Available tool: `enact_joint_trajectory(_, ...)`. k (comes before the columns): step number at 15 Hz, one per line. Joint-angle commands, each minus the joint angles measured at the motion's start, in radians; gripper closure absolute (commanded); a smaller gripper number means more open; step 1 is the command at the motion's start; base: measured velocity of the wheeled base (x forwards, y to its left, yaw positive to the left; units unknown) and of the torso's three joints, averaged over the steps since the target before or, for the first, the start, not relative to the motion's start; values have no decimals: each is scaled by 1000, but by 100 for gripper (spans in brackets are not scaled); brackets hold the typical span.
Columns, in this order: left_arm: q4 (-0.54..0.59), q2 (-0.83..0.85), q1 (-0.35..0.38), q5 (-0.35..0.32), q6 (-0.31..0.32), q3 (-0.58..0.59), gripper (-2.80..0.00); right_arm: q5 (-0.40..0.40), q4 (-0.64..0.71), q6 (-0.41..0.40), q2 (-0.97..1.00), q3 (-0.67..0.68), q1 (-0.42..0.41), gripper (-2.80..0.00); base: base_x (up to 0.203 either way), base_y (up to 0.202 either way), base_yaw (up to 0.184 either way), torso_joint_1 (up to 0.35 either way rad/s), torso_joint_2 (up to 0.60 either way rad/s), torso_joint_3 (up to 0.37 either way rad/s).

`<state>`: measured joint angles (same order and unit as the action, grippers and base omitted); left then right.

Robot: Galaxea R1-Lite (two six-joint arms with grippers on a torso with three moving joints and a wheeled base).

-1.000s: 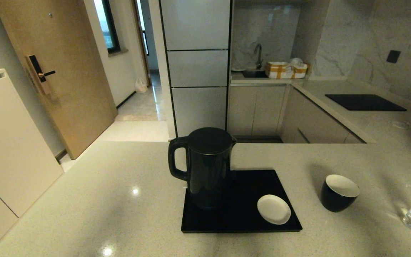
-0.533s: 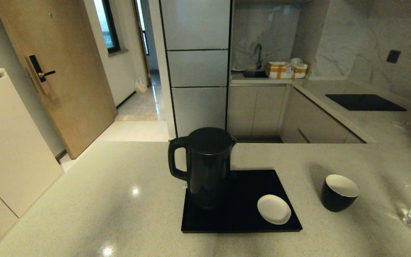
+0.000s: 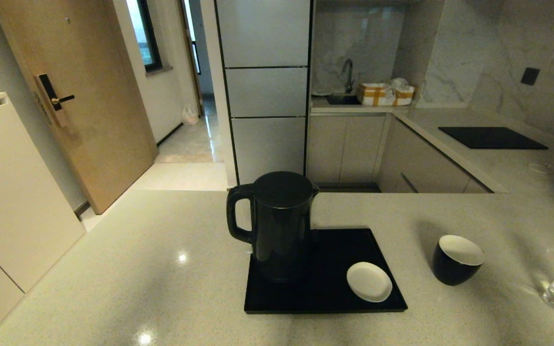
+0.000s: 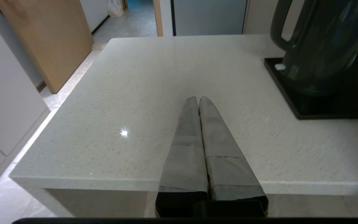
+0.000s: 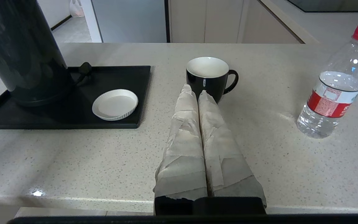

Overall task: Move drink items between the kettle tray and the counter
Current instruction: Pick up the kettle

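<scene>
Black kettle (image 3: 279, 223), black tray (image 3: 334, 293), speckled beige counter (image 3: 137, 269), red-capped bottle (image 5: 334, 84)

A pale wooden door (image 3: 72, 96) with a black lock plate and lever handle stands on the left, beside a white cabinet (image 3: 12, 192) and a corridor of glossy light floor tiles (image 3: 195, 139) running past a dark-framed window (image 3: 148, 33). Tall grey panelled cupboards (image 3: 265, 91) rise at centre; right of them a marble-veined wall (image 3: 479, 62) backs a small sink with a faucet (image 3: 348, 74) and a black cooktop panel (image 3: 491, 137)
</scene>
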<state>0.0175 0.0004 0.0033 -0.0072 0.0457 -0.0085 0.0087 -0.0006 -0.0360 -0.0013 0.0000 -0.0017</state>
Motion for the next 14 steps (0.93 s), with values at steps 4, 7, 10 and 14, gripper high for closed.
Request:
enact_joint_trajectory(4,73,146,1,-5,25,-234,0,0,-1,-1,0,0,0,0,0,0,0,0,0,0)
enact_joint_trajectory(7,196,500,-6,-67,24,-466,0,0,1,-1,0,0,0,0,0,0,0,0,0,0)
enact_joint_trajectory(10,272,801,-19,-241,83,-540,0,0,1,-1,0,0,0,0,0,0,0,0,0,0)
enact_joint_trajectory(14,94,1235,-87,-356,157,-511,0,0,1,-1,0,0,0,0,0,0,0,0,0,0)
